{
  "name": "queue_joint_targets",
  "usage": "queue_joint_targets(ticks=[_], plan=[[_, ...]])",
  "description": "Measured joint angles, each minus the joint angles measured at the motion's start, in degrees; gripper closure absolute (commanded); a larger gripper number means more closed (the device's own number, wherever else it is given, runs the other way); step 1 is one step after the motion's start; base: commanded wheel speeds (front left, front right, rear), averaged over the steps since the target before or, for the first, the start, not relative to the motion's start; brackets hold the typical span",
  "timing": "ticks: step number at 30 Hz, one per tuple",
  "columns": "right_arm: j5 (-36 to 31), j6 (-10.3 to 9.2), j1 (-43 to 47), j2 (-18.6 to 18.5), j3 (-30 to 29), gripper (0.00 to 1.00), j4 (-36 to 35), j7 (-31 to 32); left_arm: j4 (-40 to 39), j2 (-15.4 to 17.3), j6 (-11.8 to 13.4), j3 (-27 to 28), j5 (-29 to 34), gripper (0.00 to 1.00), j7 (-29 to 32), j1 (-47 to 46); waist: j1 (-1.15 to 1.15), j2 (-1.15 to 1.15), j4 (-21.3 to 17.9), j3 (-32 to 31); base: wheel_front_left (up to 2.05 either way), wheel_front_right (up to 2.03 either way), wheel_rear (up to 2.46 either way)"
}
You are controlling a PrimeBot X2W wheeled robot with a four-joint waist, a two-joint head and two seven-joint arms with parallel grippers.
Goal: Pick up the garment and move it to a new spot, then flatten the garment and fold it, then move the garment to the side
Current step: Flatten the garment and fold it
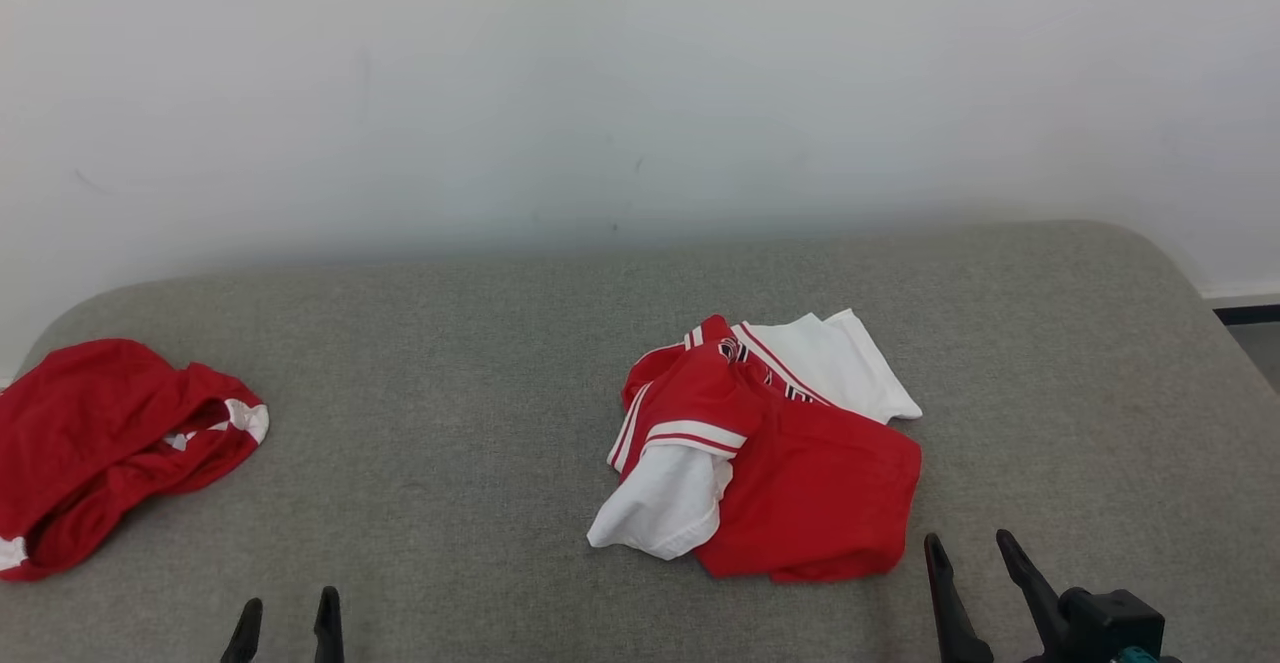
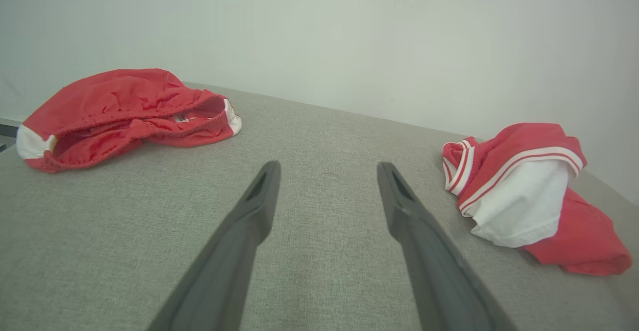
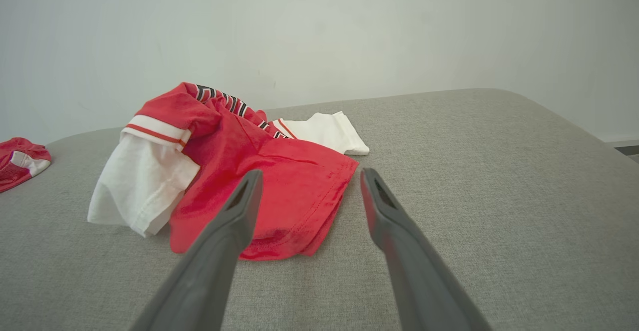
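The garment [image 1: 800, 473] is a crumpled red-and-white shirt with striped trim, lying in a heap on the grey fabric surface [image 1: 450, 363] right of centre. My right gripper [image 1: 968, 543] stands open at the lower right, just off the heap's near right corner and apart from it. In the right wrist view its open fingers [image 3: 311, 172] point at the garment [image 3: 294, 191], whose red hem lies just beyond their tips. My left gripper [image 1: 288, 608] is open at the lower left over bare fabric. The left wrist view has the left gripper [image 2: 328, 166] open with the garment [image 2: 519, 191] far to the right.
A second bunched red piece with white patches [image 1: 100, 443] lies at the surface's far left edge, also seen in the left wrist view [image 2: 125, 111]. A pale wall [image 1: 640, 93] rises right behind the surface. The surface's rounded right corner [image 1: 1200, 283] drops to the floor.
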Motion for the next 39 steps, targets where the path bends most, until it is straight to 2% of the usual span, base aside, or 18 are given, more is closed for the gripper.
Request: queue_joint_targets(ticks=[7, 17, 24, 27, 32, 39], plan=[[0.5, 0.0, -0.1, 0.2, 1.6, 0.0, -0.5, 0.1, 0.8, 0.3, -0.8, -2.2, -0.1, 0.0, 3.9, -6.9, 0.0, 0.0, -2.0, 0.7, 0.0, 0.0, 0.0], [0.5, 0.0, -2.7, 0.2, 6.1, 0.0, -1.5, 1.0, 15.5, -0.5, -1.1, -4.6, -2.6, 0.0, 17.5, -27.9, 0.02, 0.0, -8.8, 3.6, 0.0, 0.0, 0.0], [1.5, -0.01, -6.1, 0.2, 10.3, 0.0, -1.6, 0.2, 22.0, 3.5, -1.0, -4.4, -3.3, 0.0, 26.5, -40.8, 0.02, 0.0, -15.1, 7.9, 0.0, 0.0, 0.0], [2.1, -0.01, -7.3, 0.3, 11.2, 0.0, -1.4, -0.8, 24.4, 4.8, -0.1, -4.6, -3.1, 0.0, 30.5, -44.0, 0.02, 0.0, -17.5, 10.6, 0.0, 0.0, 0.0], [2.8, -0.01, -8.2, 0.3, 11.2, 0.0, -0.5, -2.3, 26.1, 5.9, 0.4, -5.3, -2.5, 0.0, 33.0, -47.6, 0.02, 0.01, -21.1, 15.3, 0.0, 0.0, 0.0], [4.0, -0.01, -8.7, 0.4, 10.8, 0.0, 0.6, -3.6, 29.8, 5.5, 0.4, -7.0, -2.6, 0.0, 38.2, -50.7, 0.02, 0.01, -25.4, 21.3, 0.0, 0.0, 0.0]])
